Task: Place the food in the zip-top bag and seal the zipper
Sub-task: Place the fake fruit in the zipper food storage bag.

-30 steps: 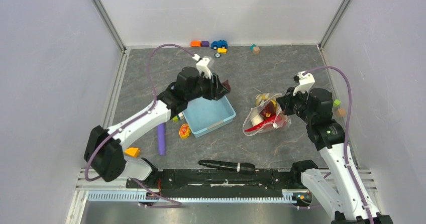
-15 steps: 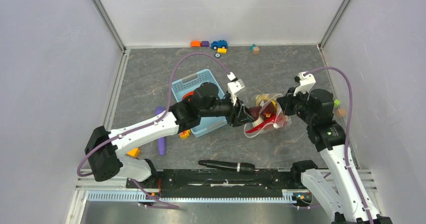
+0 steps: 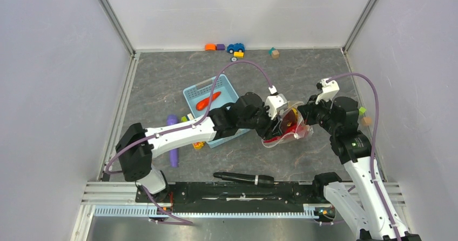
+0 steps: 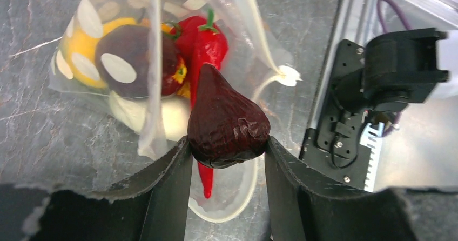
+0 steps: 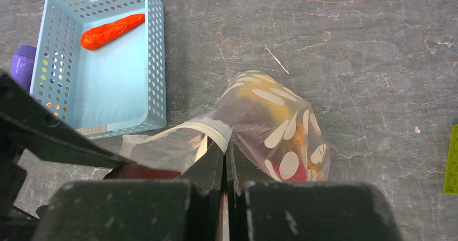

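Observation:
The clear dotted zip-top bag lies right of centre with its mouth held open. It holds a yellow round, a red chili, a red apple and a white oblong. My left gripper is shut on the maroon piece and holds it at the bag's mouth. My right gripper is shut on the bag's mouth edge with the zipper strip and lifts it. The orange carrot lies in the light-blue basket.
A purple stick and a small yellow-red toy lie left of the basket. A black pen lies near the front rail. Blocks and a toy car sit along the back wall. A green block lies beside my right arm.
My left arm has swung from over the basket to the right, carrying the maroon piece to the bag's mouth. The carrot is now uncovered. My right gripper has kept its hold.

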